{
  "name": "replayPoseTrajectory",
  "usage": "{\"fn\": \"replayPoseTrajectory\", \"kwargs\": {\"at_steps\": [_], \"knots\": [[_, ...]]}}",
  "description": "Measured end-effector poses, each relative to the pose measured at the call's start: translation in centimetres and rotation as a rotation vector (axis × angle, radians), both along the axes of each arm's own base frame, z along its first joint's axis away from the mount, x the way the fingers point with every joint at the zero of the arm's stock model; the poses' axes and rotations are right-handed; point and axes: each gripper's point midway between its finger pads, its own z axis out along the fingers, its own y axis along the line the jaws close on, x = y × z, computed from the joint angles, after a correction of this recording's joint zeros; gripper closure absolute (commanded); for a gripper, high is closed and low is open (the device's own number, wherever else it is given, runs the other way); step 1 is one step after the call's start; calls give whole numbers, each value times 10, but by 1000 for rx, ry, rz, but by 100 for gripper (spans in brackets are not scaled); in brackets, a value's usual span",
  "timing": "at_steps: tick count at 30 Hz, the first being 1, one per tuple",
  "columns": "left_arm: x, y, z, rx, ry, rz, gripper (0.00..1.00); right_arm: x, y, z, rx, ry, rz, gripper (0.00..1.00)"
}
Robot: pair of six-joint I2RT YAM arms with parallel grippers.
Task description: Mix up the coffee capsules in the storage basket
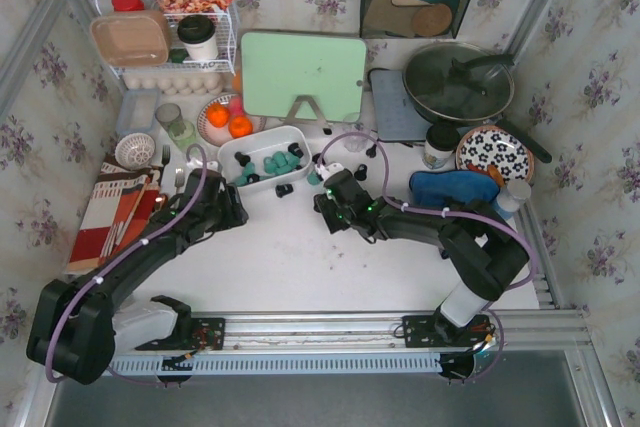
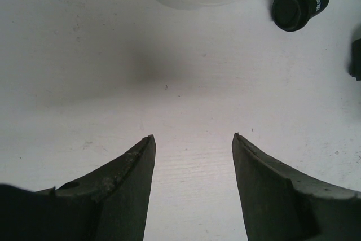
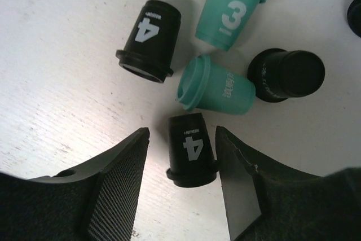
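Basket: the white basket [image 1: 228, 153] sits mid-table, just beyond the tips of both arms and in front of the green cutting board [image 1: 303, 72].
In the basket: a cluster of teal capsules [image 1: 283, 161] with several dark ones toward the left and right ends. It is mostly one colour, so by my eye hardly a mix yet.
Outside the basket: several capsules lie on the table [image 1: 290, 247] off the basket's near right corner. The right wrist view shows a teal capsule marked 3 [image 3: 231, 9], a teal capsule on its side [image 3: 217, 86], a black capsule marked 4 [image 3: 149, 40] and a black one lying sideways [image 3: 287, 71].
Progress: I'd call it under way but not close. The loose ones need to go in, and the two colours need stirring together.
Step in hand: it looks like a pick-up of one loose capsule off the table.
Right gripper [image 3: 183, 131]: its fingers are spread to either side of the nearest black capsule [image 3: 192, 150]. One finger looks to be against it and a gap shows on the other side, so it is not pinched yet.
Right arm: it reaches leftward, low across the table, with the wrist tipped down over the loose group.
Left gripper [image 2: 192, 139]: it is spread, with nothing between the fingers and only bare table beneath. The basket's rim is just ahead, and a stray black capsule [image 2: 299, 7] lies beside that rim.
Left arm: it is stretched forward and rightward, low, with its tip short of the basket's near side.
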Motion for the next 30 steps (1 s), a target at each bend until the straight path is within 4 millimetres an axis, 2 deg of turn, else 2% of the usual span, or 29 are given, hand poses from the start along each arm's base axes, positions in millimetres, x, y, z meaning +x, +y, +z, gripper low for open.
{"fn": "replayPoseTrajectory", "kwargs": {"at_steps": [8, 17, 23, 27, 30], "knots": [[3, -1, -4, 17, 8, -3, 41, -6, -8, -13, -32, 13, 7, 47], [5, -1, -10, 36, 29, -1, 41, 1, -2, -12, -15, -16, 13, 69], [4, -5, -13, 43, 34, -15, 41, -1, -3, -2, -3, -29, 23, 78], [3, -14, -13, 44, 35, -35, 41, 1, 0, 20, 40, -66, 25, 78], [11, -28, -7, 52, 12, -61, 41, 2, 1, 39, 74, -109, 20, 79]]}}
